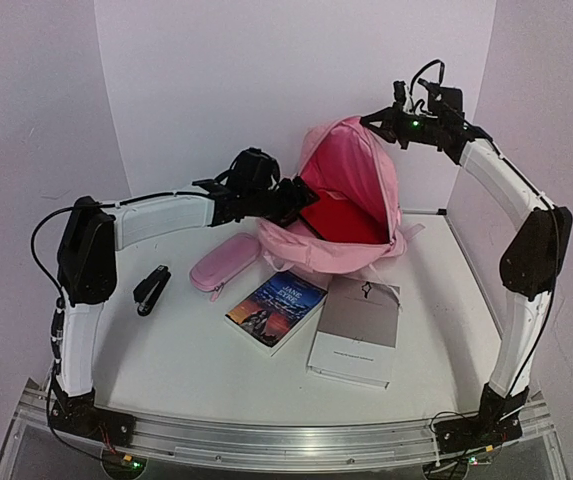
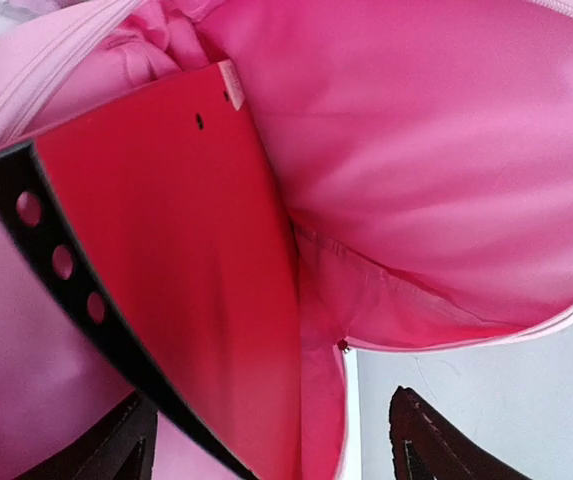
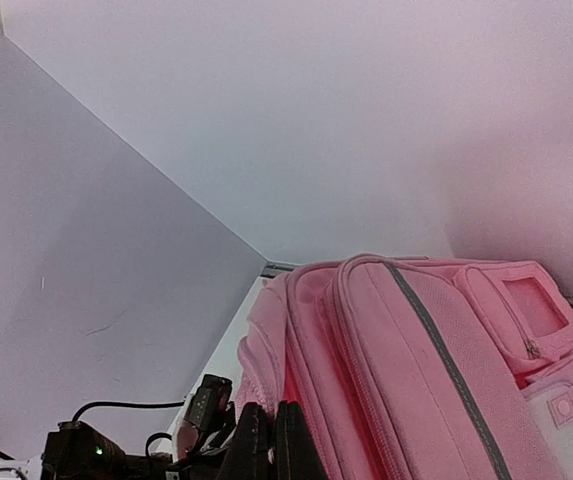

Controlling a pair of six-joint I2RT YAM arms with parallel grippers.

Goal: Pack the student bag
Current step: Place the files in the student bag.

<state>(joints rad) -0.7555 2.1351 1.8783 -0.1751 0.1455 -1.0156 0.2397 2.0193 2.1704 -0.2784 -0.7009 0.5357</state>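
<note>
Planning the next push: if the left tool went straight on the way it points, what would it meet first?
Most likely the red folder inside the open bag: its black edge lies just ahead of the open left tool. Depth is unclear; the pink lining beside it might come first.

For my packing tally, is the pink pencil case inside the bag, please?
No, the pink pencil case lies on the table beside the student bag.
</note>
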